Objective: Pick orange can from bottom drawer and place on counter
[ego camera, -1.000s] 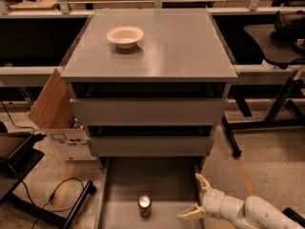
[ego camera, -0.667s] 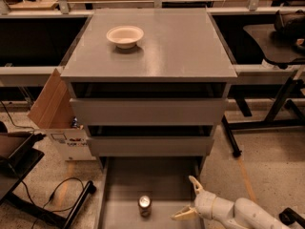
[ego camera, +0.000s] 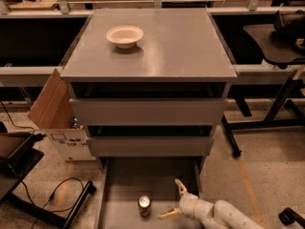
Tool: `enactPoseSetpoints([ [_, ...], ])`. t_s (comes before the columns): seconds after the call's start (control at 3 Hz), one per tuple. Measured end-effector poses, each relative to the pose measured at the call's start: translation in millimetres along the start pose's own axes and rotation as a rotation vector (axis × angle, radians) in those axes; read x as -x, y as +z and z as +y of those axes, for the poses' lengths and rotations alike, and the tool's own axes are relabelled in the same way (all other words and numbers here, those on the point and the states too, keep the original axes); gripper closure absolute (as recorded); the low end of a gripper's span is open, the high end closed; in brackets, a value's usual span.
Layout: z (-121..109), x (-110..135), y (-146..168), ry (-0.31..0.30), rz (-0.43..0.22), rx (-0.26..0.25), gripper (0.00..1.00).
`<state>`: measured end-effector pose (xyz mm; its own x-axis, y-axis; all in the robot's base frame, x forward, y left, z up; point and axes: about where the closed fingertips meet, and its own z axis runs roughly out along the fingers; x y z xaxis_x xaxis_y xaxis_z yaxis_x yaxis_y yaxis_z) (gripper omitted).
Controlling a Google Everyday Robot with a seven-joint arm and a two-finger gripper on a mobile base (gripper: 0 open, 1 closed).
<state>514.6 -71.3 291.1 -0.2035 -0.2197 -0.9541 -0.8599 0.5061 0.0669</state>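
The orange can [ego camera: 144, 206] stands upright on the floor of the open bottom drawer [ego camera: 124, 180], its silver top showing. My gripper [ego camera: 173, 200] is inside the drawer just right of the can, a short gap away. Its two pale fingers are spread wide, one pointing up and one pointing left toward the can, and it holds nothing. The white arm runs off to the lower right. The counter [ego camera: 181, 46] is the grey top of the cabinet.
A white bowl [ego camera: 124, 35] sits on the counter at the back left. Two upper drawers [ego camera: 147, 111] are shut. A cardboard box [ego camera: 52, 106] leans against the cabinet's left side. Dark benches flank the cabinet, and cables lie on the floor at left.
My gripper has moved left across the drawer, closing in on the can, with its fingers still spread. The can and bowl have not moved.
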Motion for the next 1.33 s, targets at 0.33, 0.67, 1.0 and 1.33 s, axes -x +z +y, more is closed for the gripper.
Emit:
enactPoseSetpoints([
  [0.33,4,-17,28,-0.004,0.021,0.016,0.0],
  [0.67,15,-39,55,-0.019,0.06,0.046,0.0],
  [1.0,28,-60,81,-0.026,0.098,0.083,0.0],
  [1.33,42,-74,103,-0.02,0.118,0.122,0.0],
])
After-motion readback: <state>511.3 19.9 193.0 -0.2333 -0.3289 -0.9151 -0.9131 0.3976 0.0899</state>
